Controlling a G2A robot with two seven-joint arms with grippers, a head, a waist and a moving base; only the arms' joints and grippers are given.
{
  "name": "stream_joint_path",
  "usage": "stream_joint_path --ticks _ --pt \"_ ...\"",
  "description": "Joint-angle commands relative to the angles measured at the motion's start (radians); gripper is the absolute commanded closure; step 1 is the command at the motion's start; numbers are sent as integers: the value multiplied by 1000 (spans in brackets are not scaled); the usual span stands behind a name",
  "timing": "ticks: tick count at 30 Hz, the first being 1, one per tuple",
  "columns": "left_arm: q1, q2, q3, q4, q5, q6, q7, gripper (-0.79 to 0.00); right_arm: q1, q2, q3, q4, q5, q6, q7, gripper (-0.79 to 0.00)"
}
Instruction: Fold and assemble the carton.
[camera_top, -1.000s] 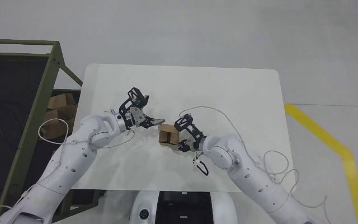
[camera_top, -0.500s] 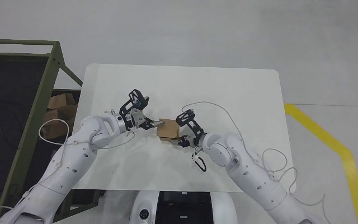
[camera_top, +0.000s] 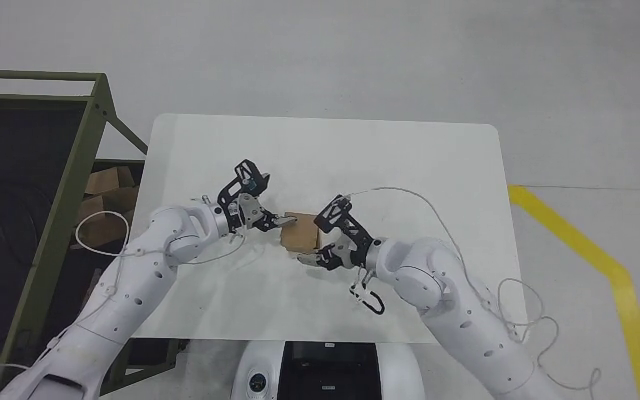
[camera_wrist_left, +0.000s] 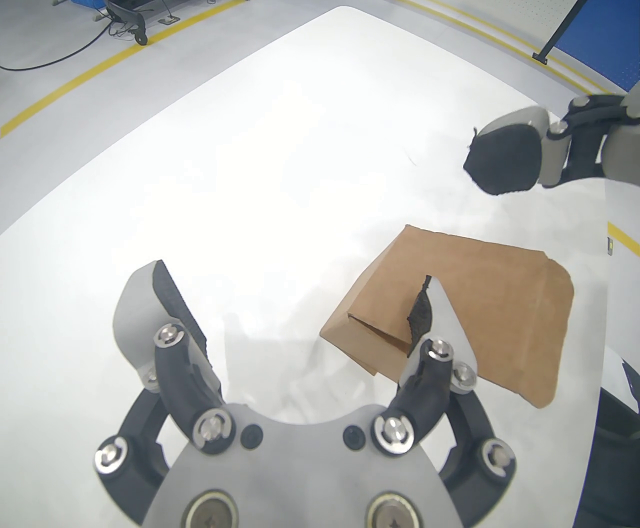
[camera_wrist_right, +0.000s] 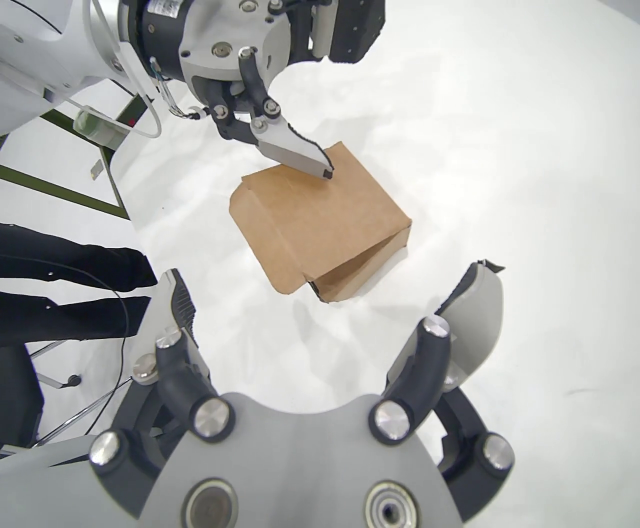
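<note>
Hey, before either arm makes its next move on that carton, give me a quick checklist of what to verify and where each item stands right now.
1. carton rests on the table, away from its edges: ok.
2. left gripper open, one finger tip at the carton's top panel: ok.
3. That finger pressing firmly enough to pin it: cannot tell.
4. right gripper open, clear of the carton, facing its open end: ok.
5. End flap tucked shut: not ok, it gapes.
</note>
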Motion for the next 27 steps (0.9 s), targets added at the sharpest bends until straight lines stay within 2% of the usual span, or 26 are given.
stream_joint_path --ticks 1,8,27 --pt "-2 -2 3 4 0 0 1 -785 7 -1 -14 -15 -50 30 37 -785" --pt "0 -8 5 11 5 -6 6 -785 66 -20 -85 19 -136 115 99 -785" --pt "12 -16 -9 -5 13 -26 -6 -785 119 -50 -144 70 -175 153 113 -785"
